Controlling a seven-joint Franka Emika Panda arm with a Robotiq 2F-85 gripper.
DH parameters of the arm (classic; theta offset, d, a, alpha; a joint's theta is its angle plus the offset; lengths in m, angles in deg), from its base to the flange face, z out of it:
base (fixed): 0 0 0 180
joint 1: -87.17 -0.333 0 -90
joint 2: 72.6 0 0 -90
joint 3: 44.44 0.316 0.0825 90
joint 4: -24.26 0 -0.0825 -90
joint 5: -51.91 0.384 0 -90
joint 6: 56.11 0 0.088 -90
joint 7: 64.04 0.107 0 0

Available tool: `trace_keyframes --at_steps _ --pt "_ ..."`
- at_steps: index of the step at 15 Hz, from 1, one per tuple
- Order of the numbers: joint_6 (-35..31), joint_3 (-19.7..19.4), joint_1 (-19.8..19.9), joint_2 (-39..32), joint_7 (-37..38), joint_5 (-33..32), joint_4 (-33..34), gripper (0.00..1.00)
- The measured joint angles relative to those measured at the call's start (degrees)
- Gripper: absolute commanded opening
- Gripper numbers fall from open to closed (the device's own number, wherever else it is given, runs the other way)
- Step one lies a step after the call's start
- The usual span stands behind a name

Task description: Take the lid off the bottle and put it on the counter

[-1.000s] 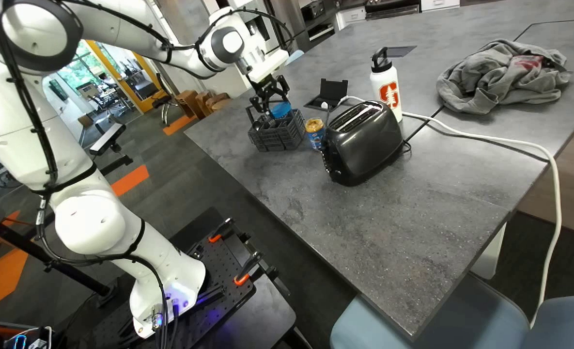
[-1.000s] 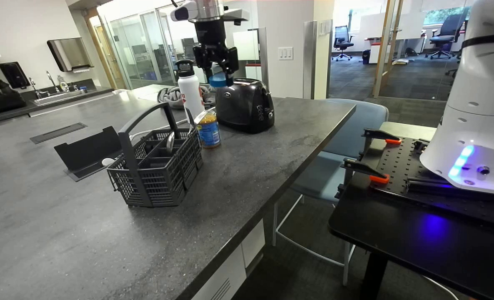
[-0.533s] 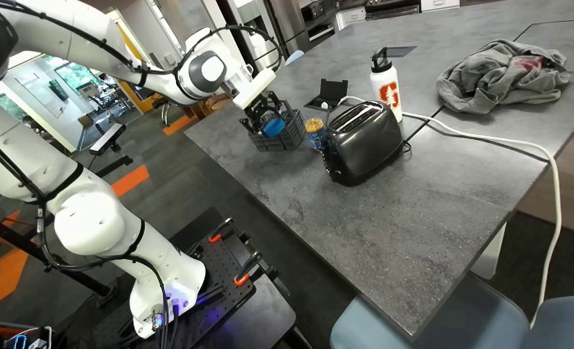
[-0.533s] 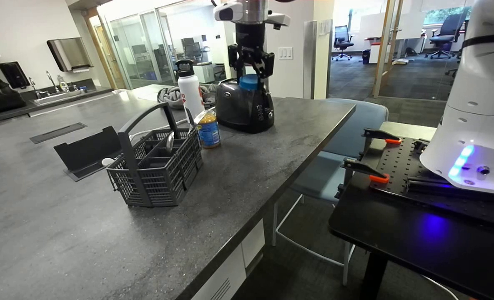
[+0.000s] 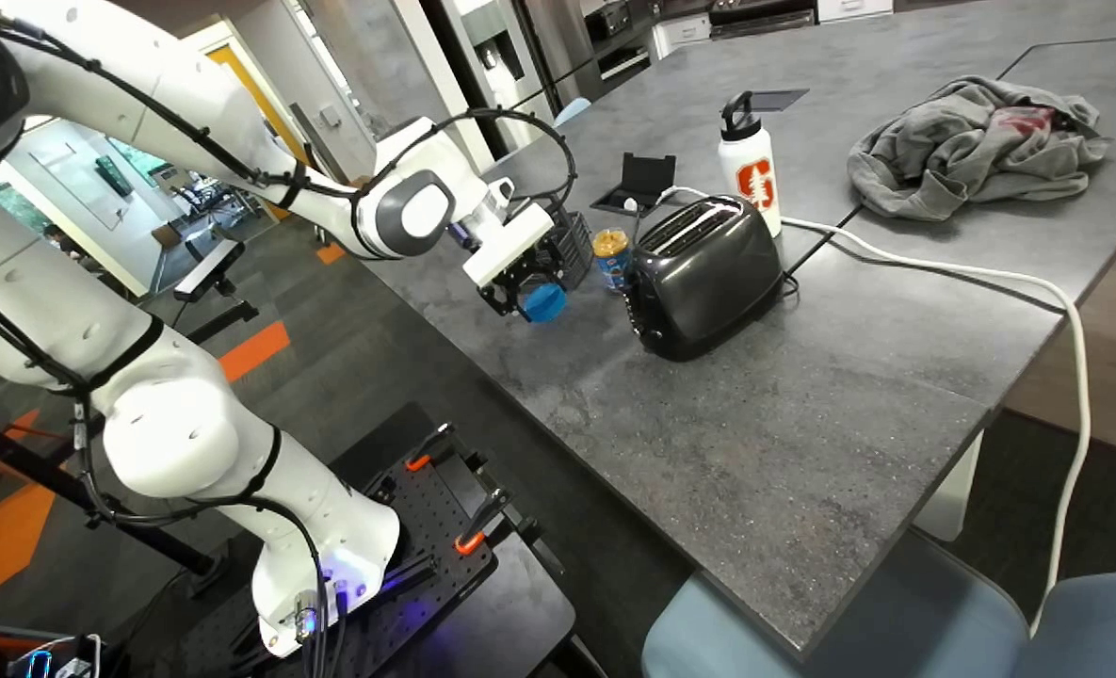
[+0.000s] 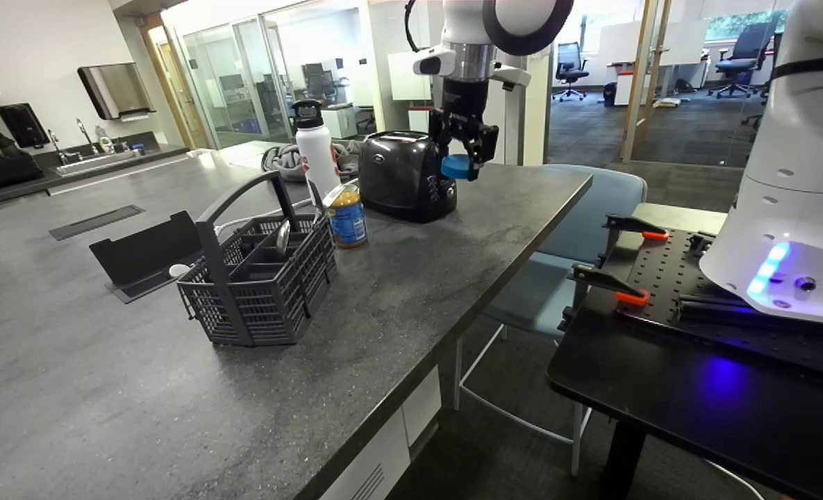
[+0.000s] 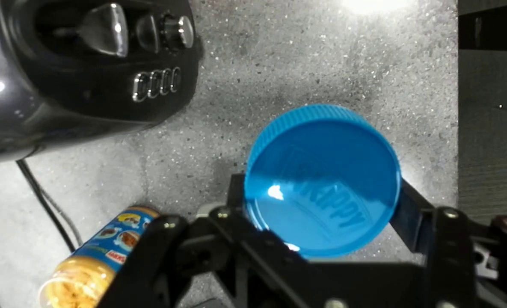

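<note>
The lid is a bright-blue round cap, in both exterior views (image 5: 545, 302) (image 6: 456, 167) and large in the wrist view (image 7: 326, 179). My gripper (image 6: 461, 161) is shut on the lid, one finger at each side, and holds it above the dark-grey counter (image 5: 755, 452), beside the toaster's control end. In the wrist view the lid's closed top faces the camera. The bottle, a short see-through jar with a blue label and yellow-brown contents, stands upright and uncapped in both exterior views (image 5: 611, 264) (image 6: 348, 221), apart from the gripper; it also shows in the wrist view (image 7: 108, 248).
The black toaster (image 6: 404, 177) stands near the jar and gripper. A grey cutlery basket (image 6: 258, 305) stands on the jar's other side. A white bottle (image 5: 751, 169), a white cord (image 5: 972, 271) and a grey cloth (image 5: 972, 155) lie farther off. The counter's edge (image 7: 457, 128) is near the lid.
My gripper, still holding the lid, has moved lower over the counter and past the toaster toward the counter's edge. The jar, toaster and basket have not moved.
</note>
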Motion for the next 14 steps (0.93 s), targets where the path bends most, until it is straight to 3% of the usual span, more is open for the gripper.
trace_keyframes --at_steps 8,14 --pt "-0.34 2.4 -0.16 -11.18 0.09 -1.6 4.81 0.55" --pt "-5.57 4.07 0.03 -21.4 0.01 -2.61 10.06 0.55"
